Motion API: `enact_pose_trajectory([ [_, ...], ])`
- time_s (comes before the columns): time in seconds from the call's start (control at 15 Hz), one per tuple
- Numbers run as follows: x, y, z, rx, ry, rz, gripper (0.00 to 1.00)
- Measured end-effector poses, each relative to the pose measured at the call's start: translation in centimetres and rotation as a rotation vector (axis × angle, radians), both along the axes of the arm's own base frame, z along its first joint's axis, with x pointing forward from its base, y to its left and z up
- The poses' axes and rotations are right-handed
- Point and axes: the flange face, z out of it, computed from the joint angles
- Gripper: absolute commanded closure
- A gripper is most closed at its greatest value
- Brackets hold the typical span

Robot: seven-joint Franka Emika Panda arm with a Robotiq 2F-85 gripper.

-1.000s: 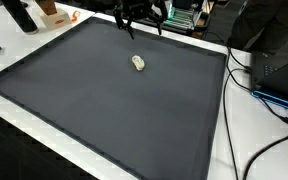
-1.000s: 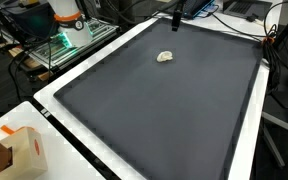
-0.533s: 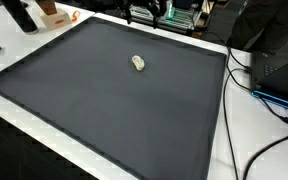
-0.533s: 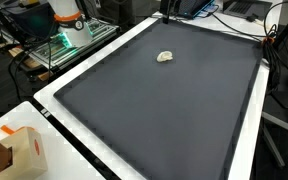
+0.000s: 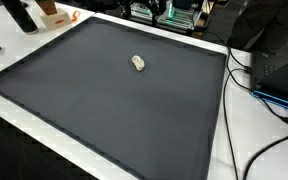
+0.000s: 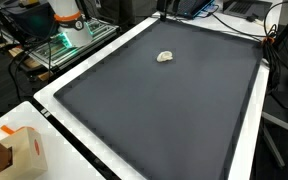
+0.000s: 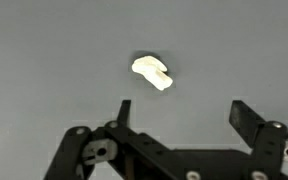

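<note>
A small cream-white lump (image 5: 138,63) (image 6: 165,57) lies alone on the dark grey mat (image 5: 104,110) (image 6: 164,110), toward its far side. In the wrist view the lump (image 7: 152,71) sits on the mat beyond the fingertips, a little right of centre. My gripper (image 7: 181,106) hangs above it, open, with nothing between its two black fingers (image 7: 123,108). In an exterior view only the gripper's lower part (image 5: 147,9) shows at the top edge, high over the mat's far rim.
A white table border (image 5: 239,130) surrounds the mat. Cables (image 5: 269,85) trail along one side. A cardboard box (image 6: 19,150) stands at a corner, and a dark bottle (image 5: 20,16) and equipment racks (image 6: 69,35) sit beyond the mat.
The gripper has risen and drawn back from the lump, sliding almost out of the top of both exterior views. Its jaws stay open. The lump has not moved.
</note>
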Motion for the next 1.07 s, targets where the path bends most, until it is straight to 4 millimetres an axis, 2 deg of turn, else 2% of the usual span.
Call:
enact_pose_trajectory([
  [0.2, 0.2, -0.1, -1.6, 0.012, 0.034, -0.140, 0.00],
  [0.47, 0.4, -0.6, -5.5, 0.041, 0.095, -0.311, 0.00],
  [0.8, 0.6, -1.1, -10.2, 0.047, 0.063, -0.405, 0.00],
  [1.07, 0.6, -1.3, -13.2, 0.031, 0.072, -0.451, 0.00],
])
